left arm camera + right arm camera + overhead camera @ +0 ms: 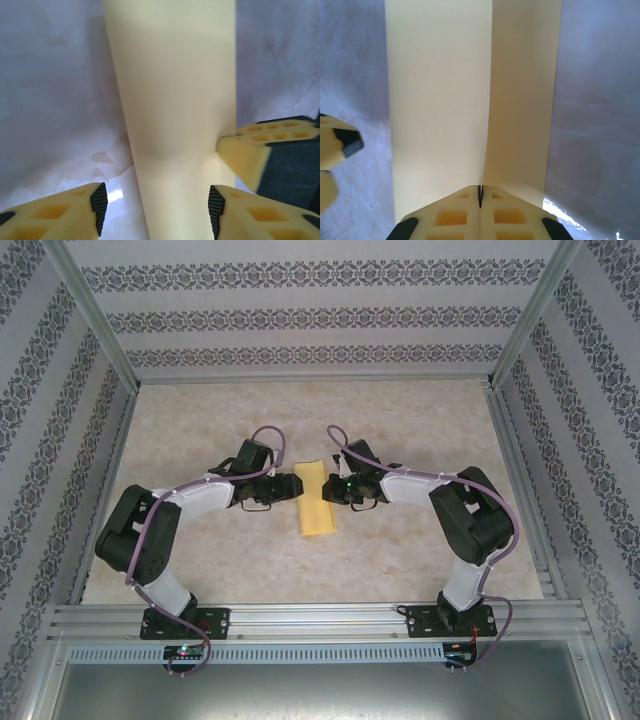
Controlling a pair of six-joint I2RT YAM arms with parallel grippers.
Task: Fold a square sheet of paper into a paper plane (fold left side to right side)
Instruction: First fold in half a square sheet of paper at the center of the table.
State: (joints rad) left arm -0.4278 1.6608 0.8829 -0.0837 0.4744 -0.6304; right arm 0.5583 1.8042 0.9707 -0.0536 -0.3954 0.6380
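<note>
The square sheet of paper [318, 502] lies folded into a narrow yellow strip on the table's middle, between both arms. My left gripper [286, 494] sits at its left edge. In the left wrist view it [157, 205] stands open, its black pads astride the strip [170, 75] and apart from it. My right gripper [336, 489] is at the strip's right edge. In the right wrist view it [480, 192] is shut, and a paper layer's edge [487, 100] runs straight into the closed seam. No pointed paper plane shape is seen.
The marbled tabletop [200, 430] is ringed by aluminium rails [320, 615] and patterned walls. The right gripper's fingertip [242, 160] touches the strip close to my left jaws; a left fingertip [340, 145] shows at the strip's far side.
</note>
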